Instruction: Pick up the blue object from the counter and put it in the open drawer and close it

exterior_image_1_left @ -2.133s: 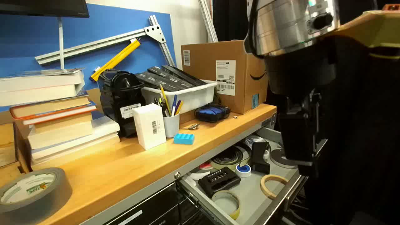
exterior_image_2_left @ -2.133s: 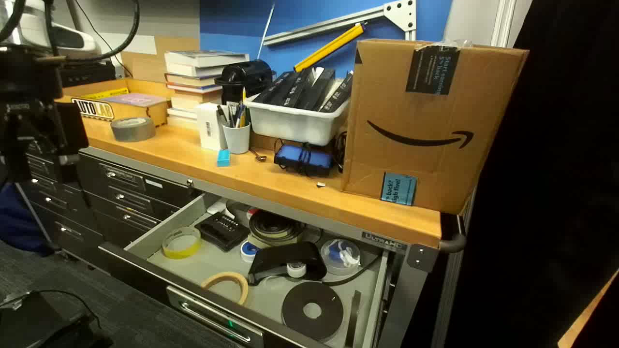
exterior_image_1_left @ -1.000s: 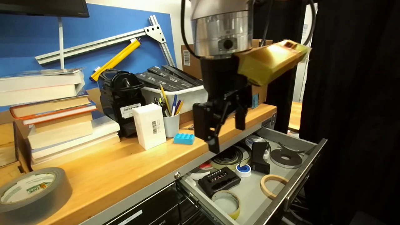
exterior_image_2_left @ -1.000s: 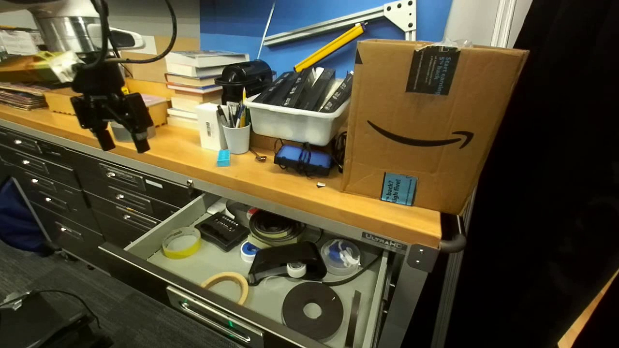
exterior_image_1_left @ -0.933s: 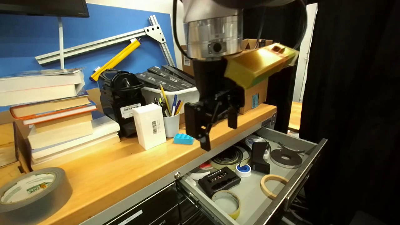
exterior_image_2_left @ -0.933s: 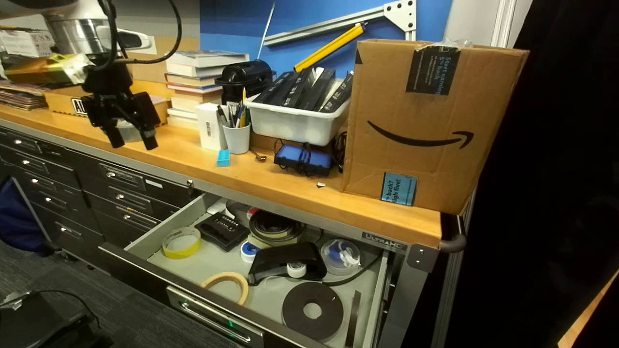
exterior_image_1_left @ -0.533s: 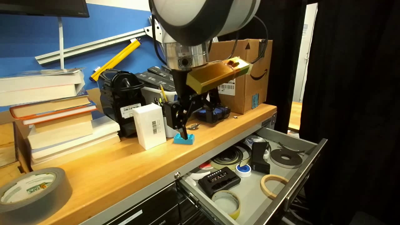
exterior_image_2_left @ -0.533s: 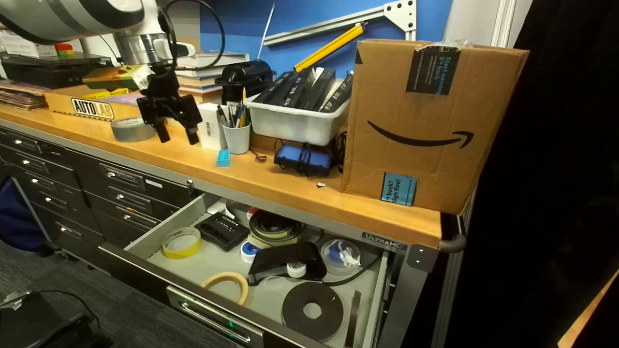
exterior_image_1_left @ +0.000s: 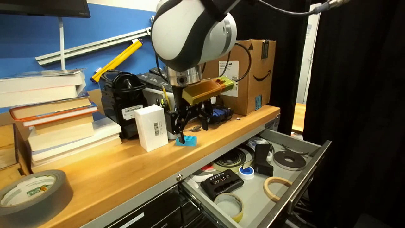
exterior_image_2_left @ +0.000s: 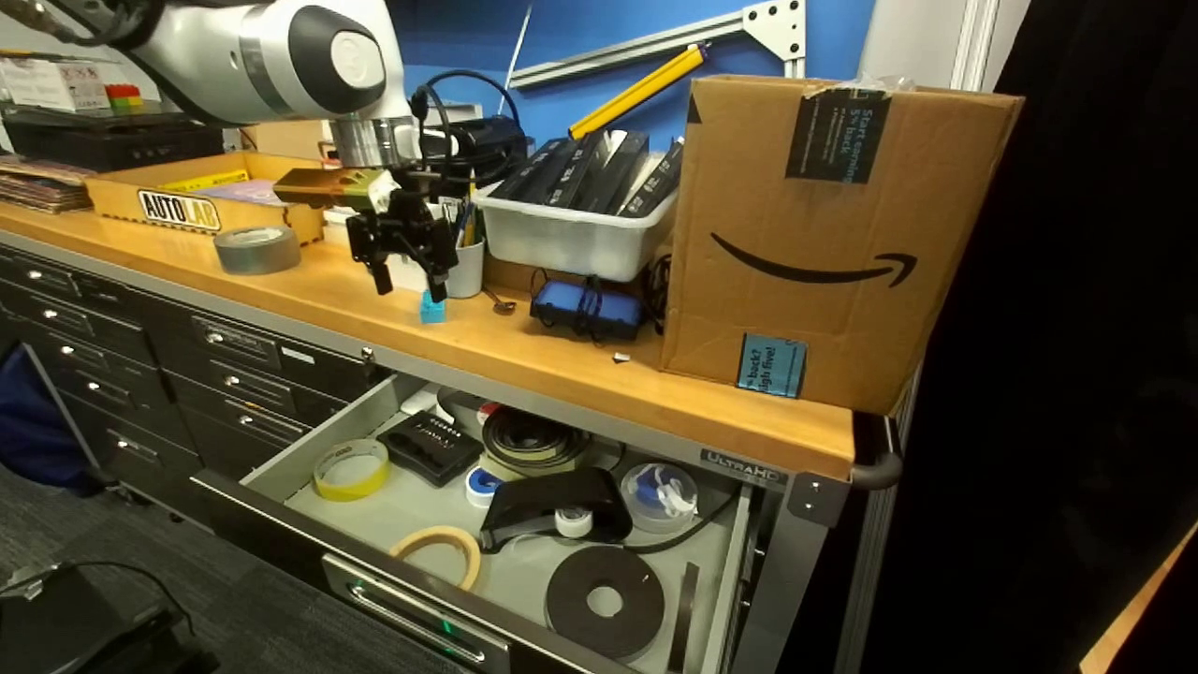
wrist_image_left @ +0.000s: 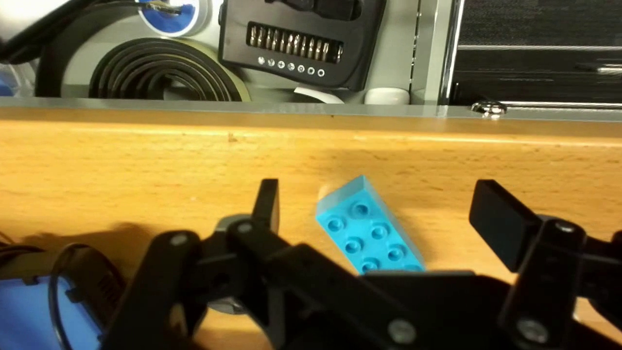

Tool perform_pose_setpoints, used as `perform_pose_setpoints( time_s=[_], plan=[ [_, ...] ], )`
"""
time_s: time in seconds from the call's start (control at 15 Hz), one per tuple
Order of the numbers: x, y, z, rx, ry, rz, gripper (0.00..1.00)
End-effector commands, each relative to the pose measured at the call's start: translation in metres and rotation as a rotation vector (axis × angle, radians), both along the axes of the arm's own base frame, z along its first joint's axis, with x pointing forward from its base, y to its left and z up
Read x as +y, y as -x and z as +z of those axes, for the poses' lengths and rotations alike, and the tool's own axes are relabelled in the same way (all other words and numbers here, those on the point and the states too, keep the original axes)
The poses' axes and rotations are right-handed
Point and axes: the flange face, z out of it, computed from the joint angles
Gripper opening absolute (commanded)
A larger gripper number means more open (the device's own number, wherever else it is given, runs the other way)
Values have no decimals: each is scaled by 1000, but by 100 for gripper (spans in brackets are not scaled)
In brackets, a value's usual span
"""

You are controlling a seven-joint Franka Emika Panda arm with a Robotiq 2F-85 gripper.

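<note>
The blue object [exterior_image_1_left: 190,141] is a light-blue studded block lying on the wooden counter [exterior_image_1_left: 133,164]. It also shows in an exterior view [exterior_image_2_left: 432,313]. My gripper [exterior_image_1_left: 193,133] is open and empty, pointing down just above the block. In the wrist view the gripper [wrist_image_left: 381,214] has its fingers on either side of the block [wrist_image_left: 367,228], apart from it. The block lies at a slant there, and its near end is hidden behind the gripper body. The grey open drawer [exterior_image_2_left: 360,518] is pulled out below the counter and holds tape rolls and black tools.
A white box [exterior_image_1_left: 152,128] and a pen cup [exterior_image_2_left: 465,271] stand close behind the block. A spoon [exterior_image_2_left: 504,307] and a navy flat thing [exterior_image_2_left: 599,307] lie beside it. A large cardboard box [exterior_image_2_left: 796,201] stands at the counter's end. A grey tape roll [exterior_image_1_left: 58,193] lies farther along.
My gripper has moved from beyond the drawer's far side in an exterior view to above the block, coming down over the counter. The block and drawer have not moved.
</note>
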Motion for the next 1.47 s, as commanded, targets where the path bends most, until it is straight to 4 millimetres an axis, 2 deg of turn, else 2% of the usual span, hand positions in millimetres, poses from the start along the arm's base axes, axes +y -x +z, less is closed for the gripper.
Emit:
perform_pose_setpoints(
  time_s=[0.0,0.27,0.33,0.47,0.73,0.93,1.13,1.4],
  plan=[
    [-4,-24,-8,3,-28,35,100],
    [-8,-41,-22,-2,-47,18,100],
    [-8,-43,-24,-4,-49,15,75],
    [-10,-47,-25,-5,-56,14,66],
    [-8,-40,-22,29,-98,24,33],
    [-13,-16,-21,69,-134,32,12],
    [-23,27,-21,115,-135,28,14],
    [-60,87,-34,128,-50,-169,13]
  ],
)
